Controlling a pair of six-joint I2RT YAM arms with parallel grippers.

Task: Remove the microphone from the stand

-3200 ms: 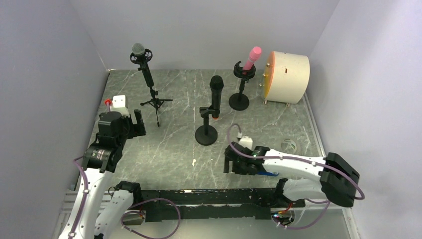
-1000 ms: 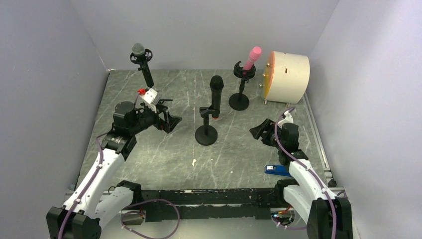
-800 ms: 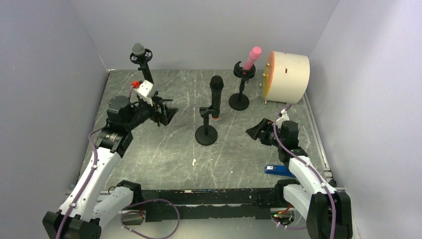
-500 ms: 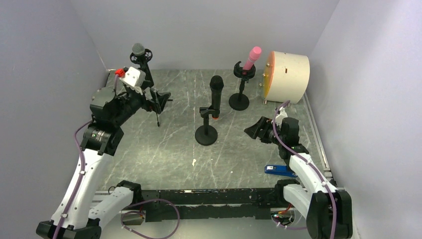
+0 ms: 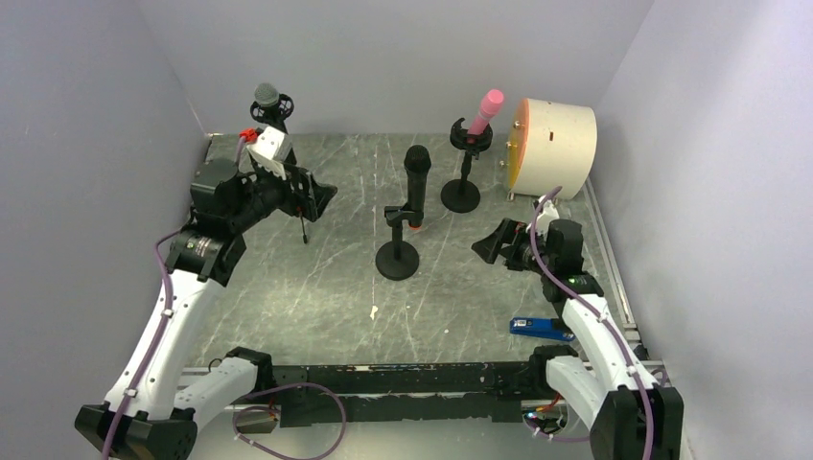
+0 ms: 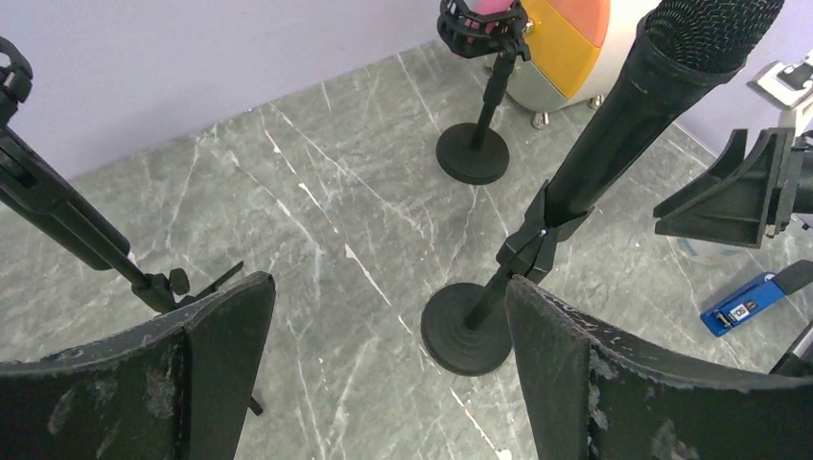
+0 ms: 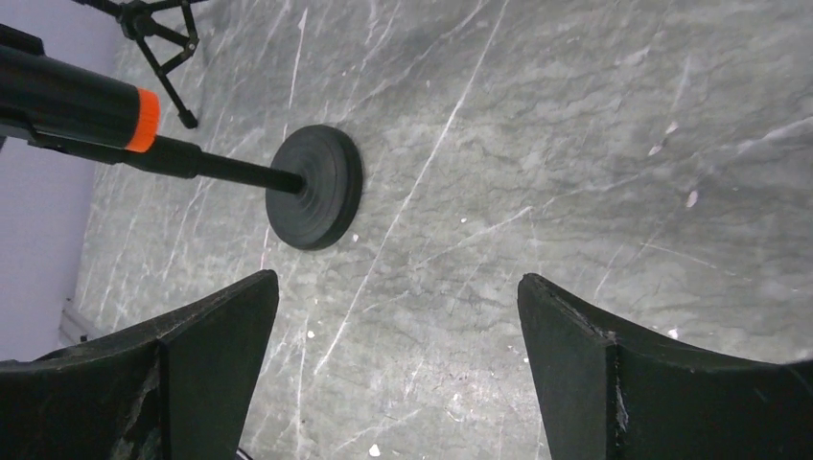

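Note:
Three microphones stand in stands. A black one [image 5: 416, 174] on a round-based stand [image 5: 397, 259] is mid-table; it also shows in the left wrist view [image 6: 652, 96]. A grey-headed one [image 5: 267, 96] sits on a tripod at the back left. A pink one [image 5: 487, 107] sits on a round-based stand at the back. My left gripper [image 5: 316, 198] is open and empty, raised left of the black microphone. My right gripper [image 5: 491, 241] is open and empty, right of the black stand, whose base [image 7: 316, 187] shows ahead of it.
A white drum with an orange face [image 5: 554, 134] stands at the back right. A small blue object [image 5: 540, 329] lies on the table near the right arm's base. The tripod legs [image 5: 305, 225] spread under my left gripper. Grey walls close in on three sides.
Both arms have come up from the near edge toward the stands. Over the last half second my left gripper shifted slightly right; my right gripper also moved slightly. My left gripper stayed open; my right gripper opened wider.

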